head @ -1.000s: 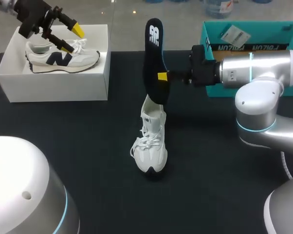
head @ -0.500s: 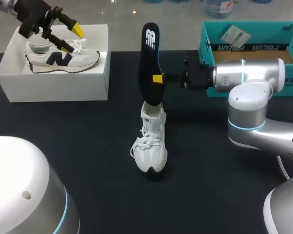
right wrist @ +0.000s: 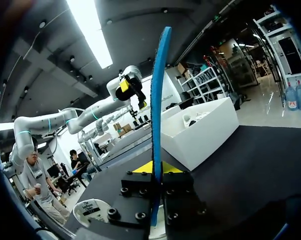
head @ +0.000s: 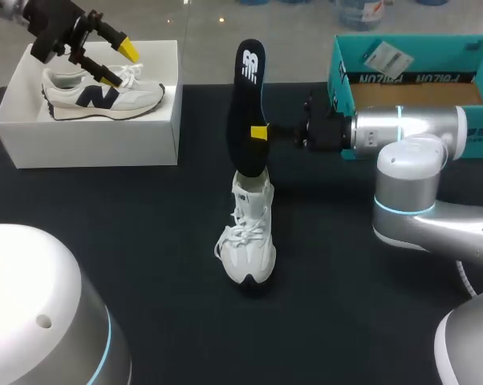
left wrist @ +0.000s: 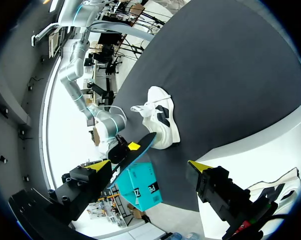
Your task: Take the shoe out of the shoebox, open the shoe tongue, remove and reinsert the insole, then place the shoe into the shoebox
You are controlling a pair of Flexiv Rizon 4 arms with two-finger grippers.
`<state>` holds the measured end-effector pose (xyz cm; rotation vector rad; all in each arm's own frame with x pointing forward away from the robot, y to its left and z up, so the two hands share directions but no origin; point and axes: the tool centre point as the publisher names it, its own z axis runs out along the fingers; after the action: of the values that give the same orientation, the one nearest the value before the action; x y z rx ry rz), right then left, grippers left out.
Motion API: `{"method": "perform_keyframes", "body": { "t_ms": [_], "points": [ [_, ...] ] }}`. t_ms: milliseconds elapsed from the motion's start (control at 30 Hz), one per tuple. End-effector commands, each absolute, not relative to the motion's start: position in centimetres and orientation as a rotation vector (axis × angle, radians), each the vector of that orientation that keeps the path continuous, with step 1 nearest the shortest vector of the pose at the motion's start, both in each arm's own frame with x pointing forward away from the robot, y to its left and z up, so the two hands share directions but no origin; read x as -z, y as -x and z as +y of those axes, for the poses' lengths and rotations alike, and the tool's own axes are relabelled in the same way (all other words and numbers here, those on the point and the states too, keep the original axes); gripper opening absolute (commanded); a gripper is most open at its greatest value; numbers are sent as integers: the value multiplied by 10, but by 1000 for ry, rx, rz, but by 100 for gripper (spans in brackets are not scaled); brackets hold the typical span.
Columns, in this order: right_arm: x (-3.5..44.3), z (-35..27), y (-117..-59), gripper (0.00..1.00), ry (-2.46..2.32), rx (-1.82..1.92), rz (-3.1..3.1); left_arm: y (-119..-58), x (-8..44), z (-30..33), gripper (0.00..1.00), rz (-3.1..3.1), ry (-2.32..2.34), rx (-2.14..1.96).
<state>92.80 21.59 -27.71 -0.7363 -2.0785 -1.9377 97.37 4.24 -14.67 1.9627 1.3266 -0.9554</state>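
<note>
1. Left end effector (head: 119, 63): far to the left of the shoe (head: 248, 237), above the white shoebox (head: 89, 140). Its fingers are spread wide and hold nothing. A second shoe (head: 97, 95) lies in that box.
2. Shoe: on the dark tabletop (head: 145, 265), resting on its sole, toe toward the near edge and heel opening away.
3. Insole (head: 246, 104): directly above the shoe's heel opening, long axis nearly upright. Its lower end is at the collar, and whether it has entered cannot be told.
4. Right end effector (head: 258, 132): reaching in from the shoe's right, clamped on the insole's lower half, with a finger on each face.
5. Key relation: the shoe lies straight below this grip, so seating the insole probably calls for lowering it and tilting it toward the toe. The right arm is much the nearer.
6. Teal box (head: 402, 56): behind and right of the shoe.
</note>
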Motion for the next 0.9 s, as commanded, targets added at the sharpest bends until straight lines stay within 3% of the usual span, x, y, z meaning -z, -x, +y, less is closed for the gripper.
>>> {"method": "perform_keyframes", "body": {
  "t_ms": [33,900],
  "points": [
    [288,220,-925,0,724,1941,-2073,-974,147,43,100,1326,-1966,955],
    [337,215,-895,0,783,1843,-2080,-974,147,43,100,1326,-1966,955]
  ]
}}
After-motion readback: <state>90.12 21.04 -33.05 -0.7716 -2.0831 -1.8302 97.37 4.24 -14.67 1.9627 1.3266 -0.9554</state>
